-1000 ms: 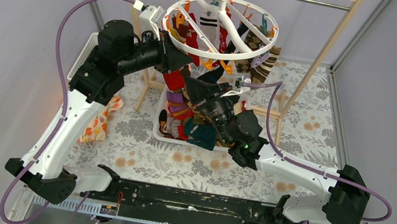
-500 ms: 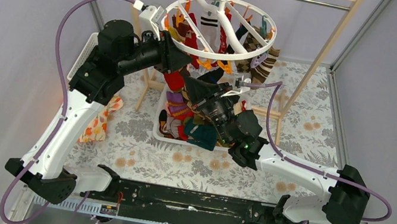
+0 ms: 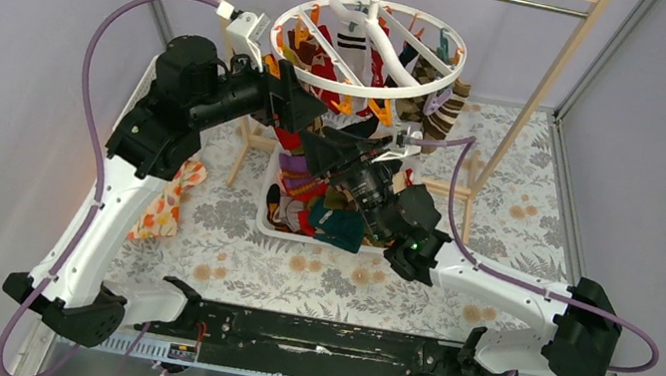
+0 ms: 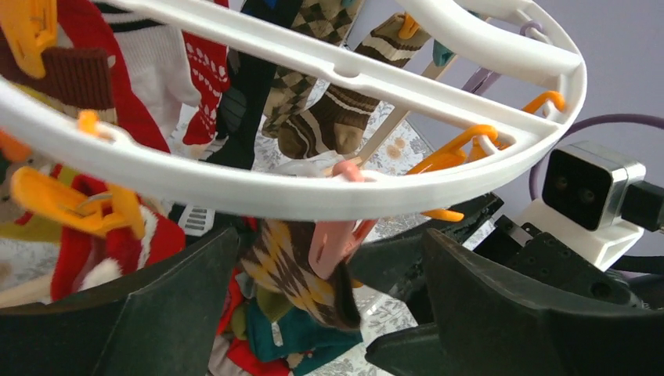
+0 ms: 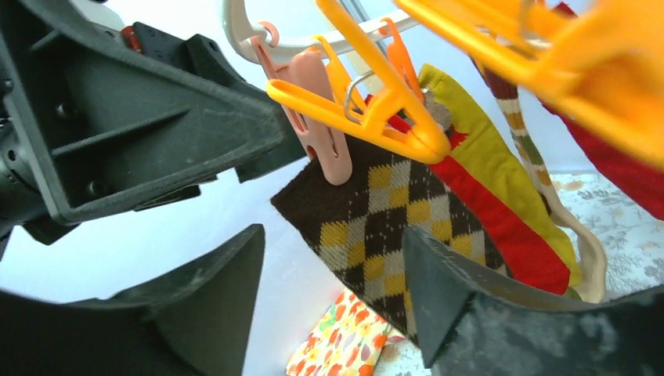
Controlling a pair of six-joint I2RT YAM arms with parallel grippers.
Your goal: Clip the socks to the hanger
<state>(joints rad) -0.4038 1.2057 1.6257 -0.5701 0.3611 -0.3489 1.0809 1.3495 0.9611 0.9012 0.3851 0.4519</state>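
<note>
The white ring hanger [image 3: 368,42] hangs from the rail with several socks clipped under it. A brown and yellow argyle sock [image 4: 301,274] hangs from a pink clip [image 4: 333,243] on the near rim [image 4: 329,188]. My left gripper [image 4: 329,239] is open, its fingers standing wide on either side of that clip and sock without touching. My right gripper [image 5: 333,235] is open just below the same argyle sock [image 5: 391,227] and pink clip [image 5: 317,125]; the sock's lower part passes by the right finger. From above, both grippers [image 3: 306,108] [image 3: 316,145] meet under the ring's left front.
More socks [image 3: 316,206] lie piled in a white basket [image 3: 263,222] under the hanger. The wooden-framed rail [image 3: 548,81] stands behind and beside it. An orange-flowered cloth [image 3: 159,206] lies at the left, by a second white basket [image 3: 146,83].
Both grippers have opened. The left one let go of the pink clip, which now pinches the argyle sock. The right one released the sock. The left arm drew back a little.
</note>
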